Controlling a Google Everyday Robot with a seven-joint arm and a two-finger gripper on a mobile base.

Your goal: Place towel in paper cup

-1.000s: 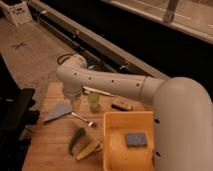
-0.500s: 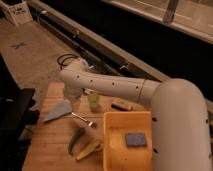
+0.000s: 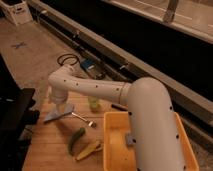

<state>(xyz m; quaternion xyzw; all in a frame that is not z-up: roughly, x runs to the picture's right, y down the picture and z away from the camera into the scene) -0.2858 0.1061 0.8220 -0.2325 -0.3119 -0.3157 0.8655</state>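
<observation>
The white arm [image 3: 95,89] reaches from the right across the wooden worktop [image 3: 47,150] to its far left part, where it bends at the elbow and points down. The claw [image 3: 60,107] hangs at the end of it, right over the towel [image 3: 55,115]; its jaws stand open and grip nothing, though whether the tips touch the cloth cannot be told.

The towel lies flat on the worktop at the left, a thin grey-blue piece with a pointed corner toward the near left and its far right corner under the claw. To its right, well apart, a translucent green cup [image 3: 94,103] stands upright just in front of the arm. A small dark object [image 3: 118,106] lies further right, by the far edge of the yellow bin [image 3: 112,150]. Between the towel and the bin a metal utensil [image 3: 83,119] lies slantwise on the wood. Nearer, a long green item [image 3: 76,139] lies beside a yellow one [image 3: 89,149], the two close together. The bin takes up the near right of the worktop; the thick forearm covers much of it, and a grey-blue block [image 3: 130,140] shows partly inside it at the arm's edge. Beyond the worktop a black cable [image 3: 67,60] lies coiled on the floor [image 3: 30,55].
</observation>
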